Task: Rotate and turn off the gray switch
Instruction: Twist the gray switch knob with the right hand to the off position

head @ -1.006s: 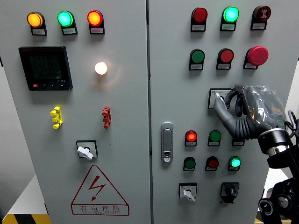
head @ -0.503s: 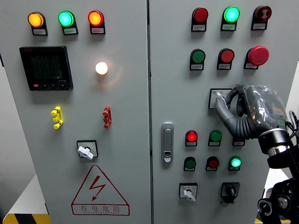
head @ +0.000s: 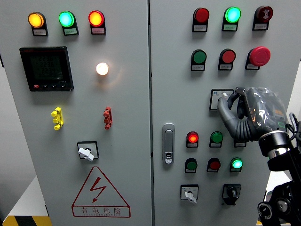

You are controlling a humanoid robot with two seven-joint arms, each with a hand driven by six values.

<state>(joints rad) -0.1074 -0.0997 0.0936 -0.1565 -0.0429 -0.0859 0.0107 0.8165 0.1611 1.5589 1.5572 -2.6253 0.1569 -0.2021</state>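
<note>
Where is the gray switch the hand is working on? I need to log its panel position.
In the head view, the gray switch sits on the right door, mid-height, below the red button, above the unlit green lamp, gripped by the right hand.

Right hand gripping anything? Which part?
The right hand has its fingers curled on the gray switch, at its knob; the contact itself is mostly hidden.

The tall metal cabinet panel (head: 127, 141) was pale gray. Its round lamps glowed orange (head: 35, 20), green (head: 66, 19) and red (head: 192, 138). A red-outlined triangular lightning warning sticker (head: 100, 192) sat low, below a yellow plastic clip (head: 57, 118) and a black rectangular display (head: 46, 68).
</note>
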